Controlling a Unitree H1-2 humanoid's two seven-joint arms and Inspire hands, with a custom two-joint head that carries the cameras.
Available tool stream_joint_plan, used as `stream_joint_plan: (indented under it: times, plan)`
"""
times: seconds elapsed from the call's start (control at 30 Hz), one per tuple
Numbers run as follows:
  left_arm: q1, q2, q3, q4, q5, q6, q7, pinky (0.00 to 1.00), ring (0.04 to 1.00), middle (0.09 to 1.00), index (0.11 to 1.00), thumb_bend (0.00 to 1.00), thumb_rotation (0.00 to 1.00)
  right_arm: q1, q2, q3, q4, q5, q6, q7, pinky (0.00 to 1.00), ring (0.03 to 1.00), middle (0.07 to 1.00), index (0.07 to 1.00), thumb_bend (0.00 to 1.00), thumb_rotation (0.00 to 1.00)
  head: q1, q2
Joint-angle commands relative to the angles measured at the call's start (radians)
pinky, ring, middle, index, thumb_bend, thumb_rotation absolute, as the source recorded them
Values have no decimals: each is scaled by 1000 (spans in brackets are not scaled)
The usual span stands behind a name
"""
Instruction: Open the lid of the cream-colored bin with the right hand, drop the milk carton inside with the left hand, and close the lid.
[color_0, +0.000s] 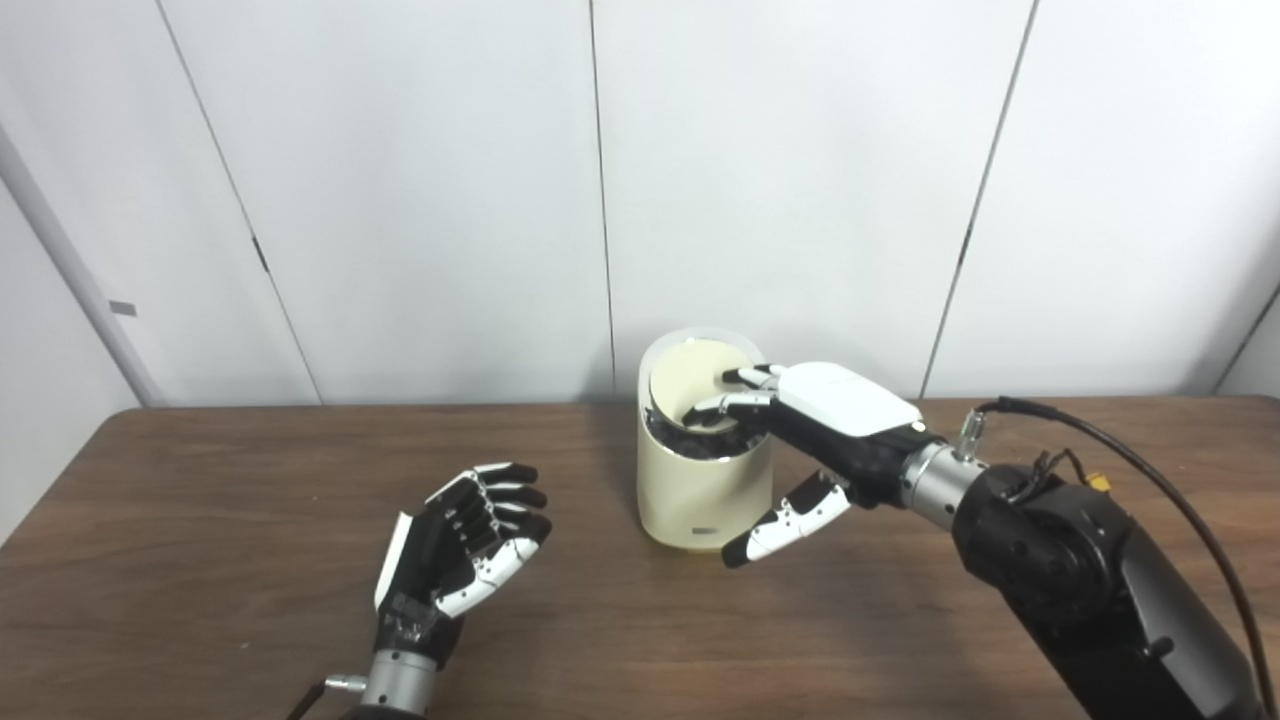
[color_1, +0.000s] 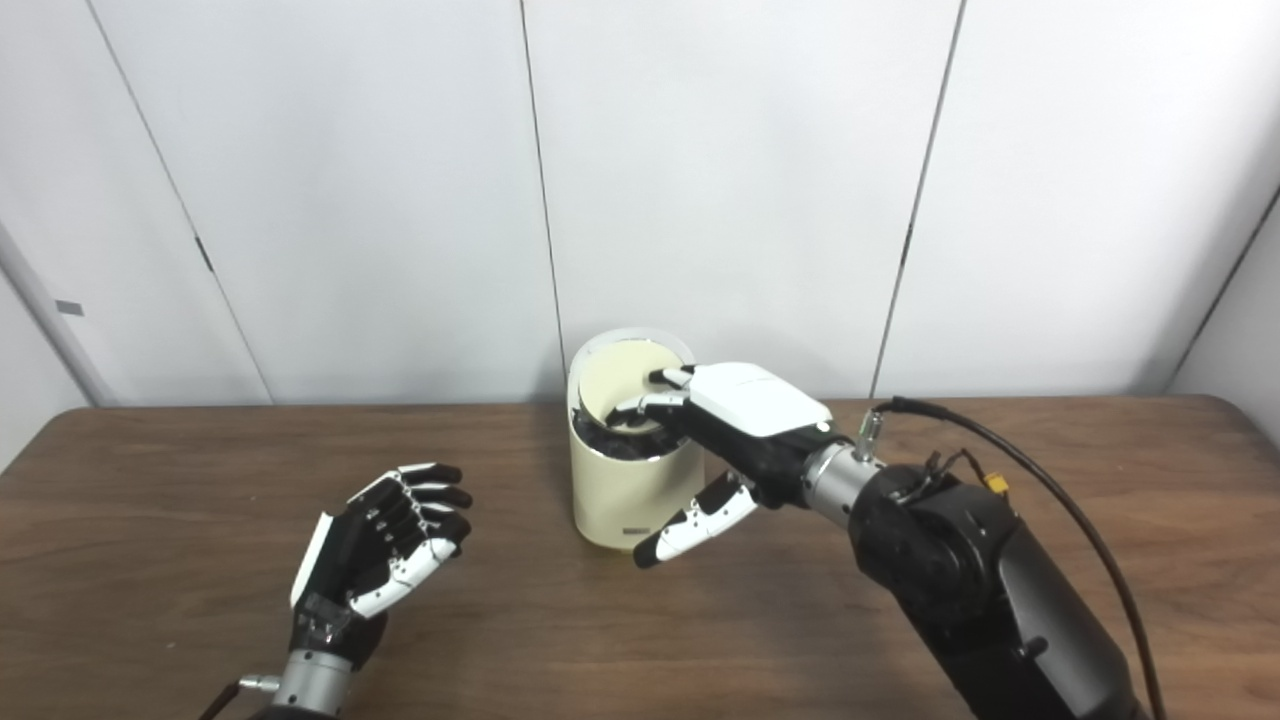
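Left eye view: right hand (color_0: 830, 425) presses its fingers (color_0: 735, 405) on the tilted lid (color_0: 690, 385) of the cream bin (color_0: 700, 490), grasping nothing; left hand (color_0: 460, 545) closed and empty, well left of it.

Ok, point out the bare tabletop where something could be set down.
Bare wood lies between the left hand and the table's left edge, and behind that hand up to the wall. It is crowded at the cream bin, where the right hand sits.

Upright cream bin (color_0: 700, 495), lid (color_0: 692, 380) tilted inward
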Motion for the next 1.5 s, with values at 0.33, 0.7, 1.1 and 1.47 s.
stream_joint_plan:
  times: [0.33, 0.7, 1.1, 1.47]
  plan:
    - [35, -20, -2, 5, -25, -18, -4, 375, 506, 575, 653, 644, 207, -58, 1, 8, 48, -29, -28, 5, 977, 968, 814, 831, 699, 459, 4, 2]
    - [41, -18, -4, -8, -22, -15, -4, 372, 501, 571, 651, 647, 211, -43, -8, 19, 97, -81, -60, -32, 997, 971, 827, 836, 711, 482, 7, 7]
    - [44, -18, -2, -21, -37, 1, -5, 381, 503, 570, 651, 641, 193, -22, 9, -74, 4, 11, -59, -73, 973, 973, 817, 833, 678, 466, 5, 5]
    - [40, -11, -4, -11, -28, -14, -10, 381, 503, 572, 653, 638, 204, 35, 31, -239, -81, 136, -24, -133, 767, 950, 962, 968, 676, 357, 6, 1]
